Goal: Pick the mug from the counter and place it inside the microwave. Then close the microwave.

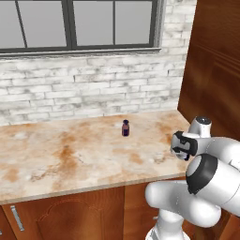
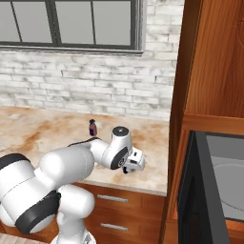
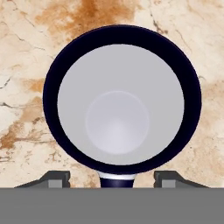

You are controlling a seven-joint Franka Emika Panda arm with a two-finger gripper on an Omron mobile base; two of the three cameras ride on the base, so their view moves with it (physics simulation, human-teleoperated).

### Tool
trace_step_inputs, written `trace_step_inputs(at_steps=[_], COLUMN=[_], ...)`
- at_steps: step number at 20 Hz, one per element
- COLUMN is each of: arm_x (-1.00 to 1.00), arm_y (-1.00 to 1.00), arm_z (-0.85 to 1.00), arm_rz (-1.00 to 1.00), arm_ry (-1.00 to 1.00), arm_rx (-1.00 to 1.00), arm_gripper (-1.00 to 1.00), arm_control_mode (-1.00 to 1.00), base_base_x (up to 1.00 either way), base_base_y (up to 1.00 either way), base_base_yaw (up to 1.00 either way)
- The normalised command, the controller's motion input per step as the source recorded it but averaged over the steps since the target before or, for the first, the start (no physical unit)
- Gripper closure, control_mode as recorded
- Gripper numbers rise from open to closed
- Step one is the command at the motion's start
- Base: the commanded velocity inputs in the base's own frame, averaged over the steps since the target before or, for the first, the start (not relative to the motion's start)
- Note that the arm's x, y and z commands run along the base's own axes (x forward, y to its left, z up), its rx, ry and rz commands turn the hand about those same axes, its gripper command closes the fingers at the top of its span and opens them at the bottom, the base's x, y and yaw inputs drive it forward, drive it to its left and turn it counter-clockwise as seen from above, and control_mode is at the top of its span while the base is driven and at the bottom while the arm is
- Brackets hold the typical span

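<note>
One small white mug (image 3: 121, 105) with a dark blue rim and handle stands upright on the beige marble-look counter (image 1: 70, 154) with rusty orange blotches, seen straight down from the hand view; its handle sticks out at six o'clock, between the two dark fingertips (image 3: 56, 178). The two-finger gripper (image 3: 111, 180) hangs directly over the mug, jaws apart on either side of the handle stub and clear of it; whether they touch the mug's wall I cannot tell. From the right base view the gripper (image 2: 133, 164) sits low by the counter's front edge. A tiny dark purple bottle (image 1: 125, 128) stands well apart, toward the white brick wall (image 1: 93, 89). At four o'clock, the black microwave (image 2: 214, 190) gapes with its door open.
</note>
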Motion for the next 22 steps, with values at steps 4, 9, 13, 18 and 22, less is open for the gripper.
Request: trace_step_inputs(at_steps=[4, 9, 13, 18, 22], arm_x=[0.00, 0.00, -0.05, -0.16, -0.22], arm_y=[0.00, 0.00, 0.00, 0.13, 0.40], arm_z=[0.00, 0.00, 0.02, 0.72, 0.99], arm_rz=[0.00, 0.00, 0.00, 0.00, 0.00], arm_ry=[0.00, 0.00, -0.01, -0.09, -0.01], arm_rx=[0.00, 0.00, 0.00, 0.00, 0.00], arm_gripper=[1.00, 1.00, 1.00, 1.00, 1.00], arm_control_mode=[-1.00, -1.00, -1.00, -1.00, -1.00], base_base_x=[0.00, 0.00, 0.00, 0.00, 0.00], base_base_y=[0.00, 0.00, 0.00, 0.00, 0.00], base_base_yaw=[0.00, 0.00, 0.00, 0.00, 0.00])
